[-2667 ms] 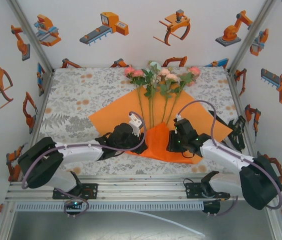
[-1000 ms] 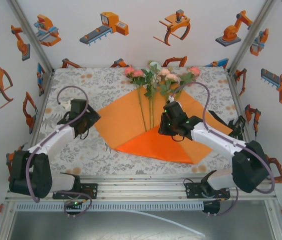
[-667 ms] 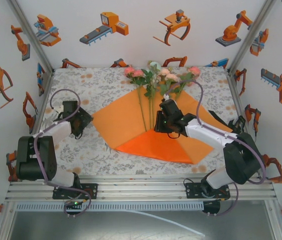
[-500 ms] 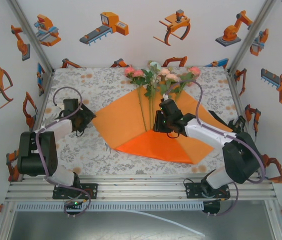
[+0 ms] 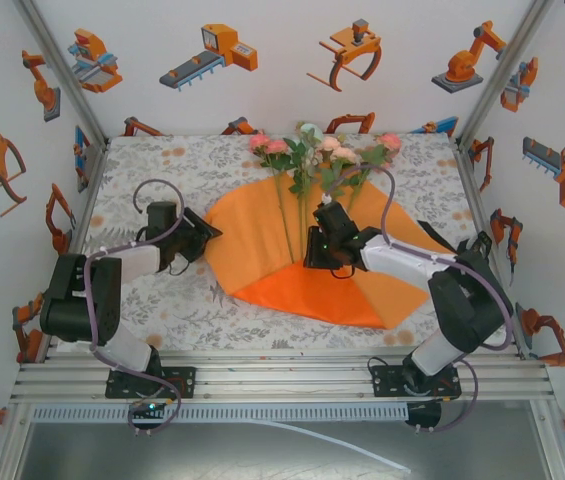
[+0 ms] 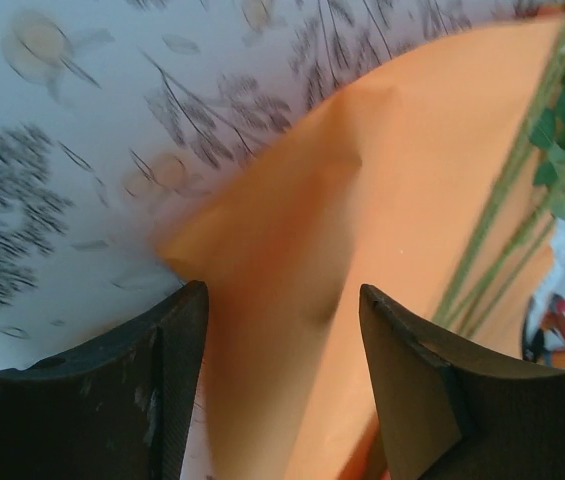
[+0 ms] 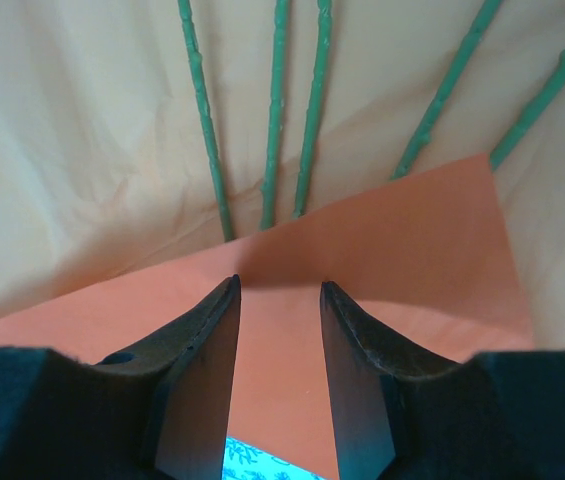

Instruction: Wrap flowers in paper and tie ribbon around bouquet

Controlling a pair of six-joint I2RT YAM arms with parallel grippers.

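Orange paper point(image 5: 262, 235) lies spread on the tablecloth point(image 5: 152, 175). The flowers point(image 5: 322, 150) rest on it lengthwise, heads past the far edge and stems point(image 5: 302, 215) running down the middle. The near corner is folded up as a flap point(image 5: 312, 290) over the stem ends, which closes the bottom of the wrap. The right gripper point(image 5: 319, 255) hovers above the tip of that flap, just where the stems vanish under it. Its fingers point(image 7: 207, 340) are parted by a narrow gap with nothing pinched between them. I judge it is held clear of the fold and stems while the side is worked. The left gripper point(image 5: 205, 232) is at the paper's left corner, which is lifted and curled inward off the cloth. Its fingers point(image 6: 157, 395) are partly open with the corner between them, not closed on it. That placement suits taking the corner and carrying it over the stems. Thin paper may slip or crease with nothing pinning it.
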